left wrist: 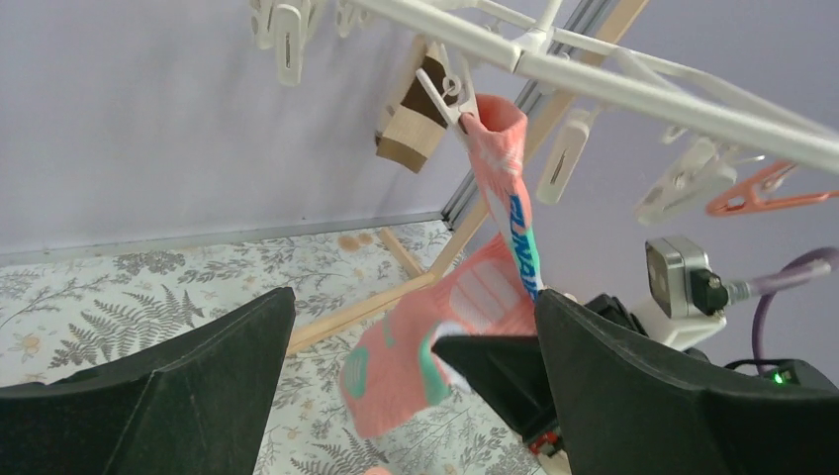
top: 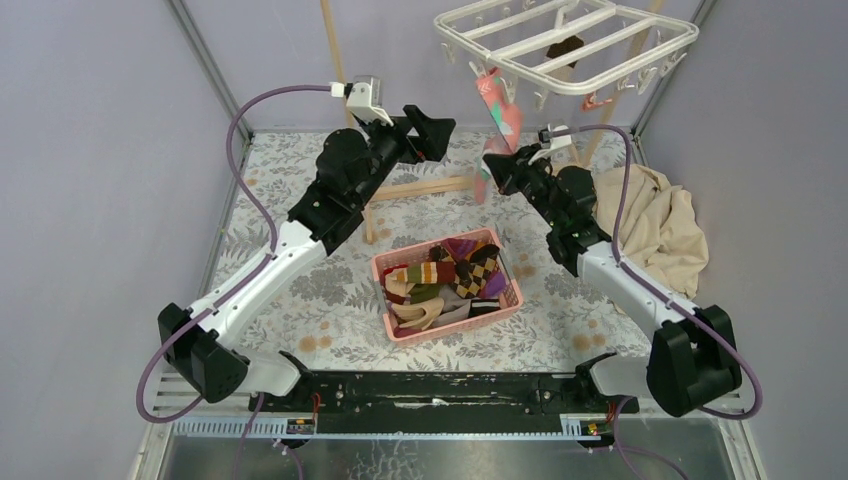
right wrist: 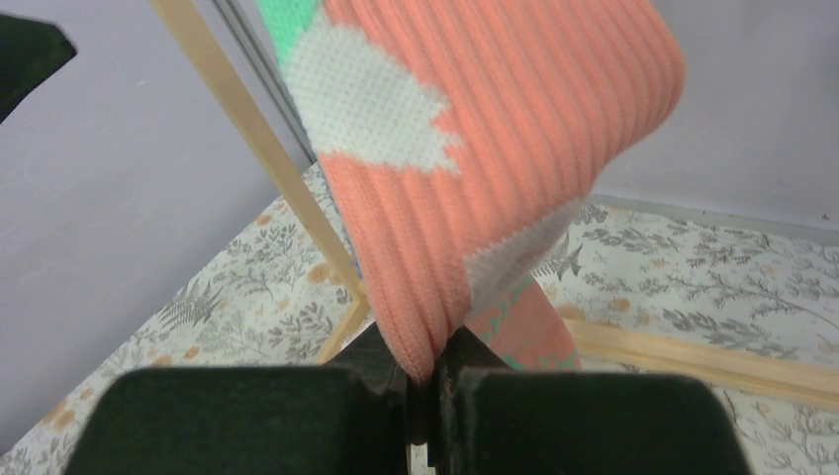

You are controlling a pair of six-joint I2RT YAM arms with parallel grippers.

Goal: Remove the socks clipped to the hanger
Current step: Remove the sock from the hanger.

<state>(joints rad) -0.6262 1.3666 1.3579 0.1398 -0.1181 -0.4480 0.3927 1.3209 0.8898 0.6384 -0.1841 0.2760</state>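
Low in the middle, we see a pink basket (top: 383, 268) of socks (top: 455, 272). Above it, our right gripper (right wrist: 427, 384) pinches the middle of a peach sock (right wrist: 514, 129) tight (its top hangs from a clip (left wrist: 445, 94)). Our left gripper (left wrist: 411, 327) spreads its fingers (left wrist: 198, 376) wide nearby. Upper right, the white hanger (top: 600, 22) also holds a brown sock (top: 567, 47).

Left end effector (left wrist: 414, 319) agape, right (right wrist: 421, 388) clenched

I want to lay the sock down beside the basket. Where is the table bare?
Bare floral table lies between the pink basket and the left arm, and in front of the basket toward the arm bases. Socks fill the basket; the beige cloth crowds the right side.
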